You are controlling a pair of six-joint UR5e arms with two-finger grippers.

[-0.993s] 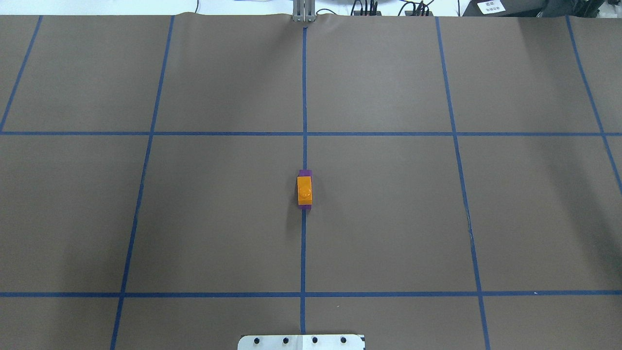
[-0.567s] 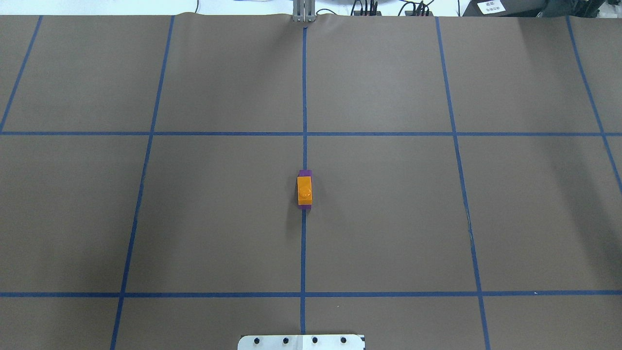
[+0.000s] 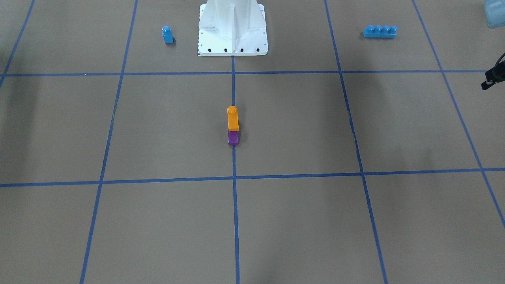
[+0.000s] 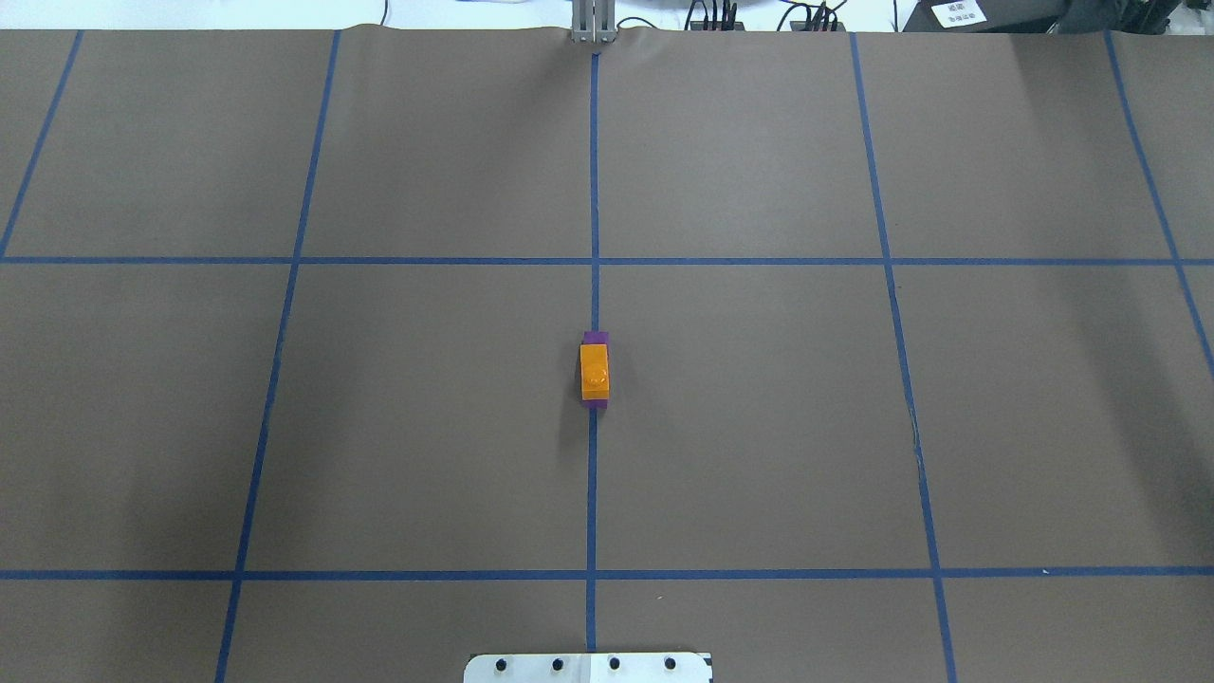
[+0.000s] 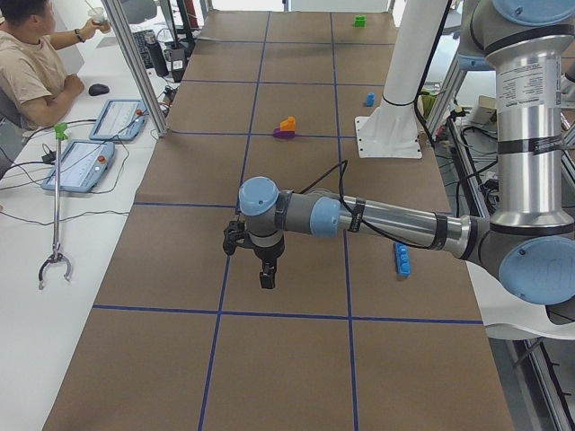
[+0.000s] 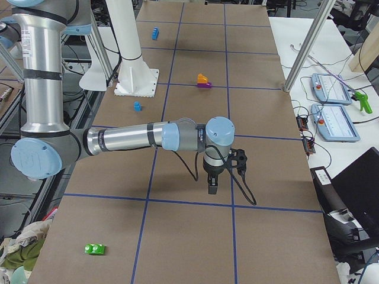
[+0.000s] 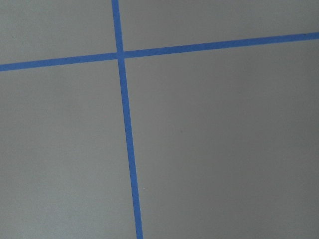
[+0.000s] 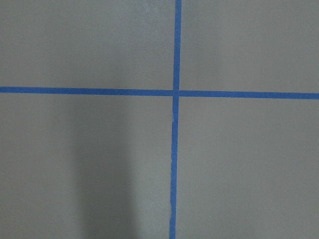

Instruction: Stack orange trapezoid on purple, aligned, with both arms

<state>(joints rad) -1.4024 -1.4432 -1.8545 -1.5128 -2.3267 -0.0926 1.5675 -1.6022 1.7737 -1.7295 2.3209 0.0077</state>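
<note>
The orange trapezoid (image 4: 594, 370) sits on top of the purple brick (image 4: 595, 337) on the table's centre line, and no gripper touches them. In the front-facing view the orange trapezoid (image 3: 232, 118) stands stud-up on the purple brick (image 3: 232, 138), edges in line. My left gripper (image 5: 267, 278) hangs over the table far from the stack. It shows only in the left side view, and it is open. My right gripper (image 6: 212, 189) likewise shows only in the right side view. Both wrist views show only bare mat and blue tape lines.
A small blue single-stud brick (image 3: 167, 34) and a long blue four-stud brick (image 3: 380, 31) lie either side of the white robot base (image 3: 232, 27). A green brick (image 6: 94, 249) lies near the table's right end. An operator (image 5: 27, 63) sits beside the table.
</note>
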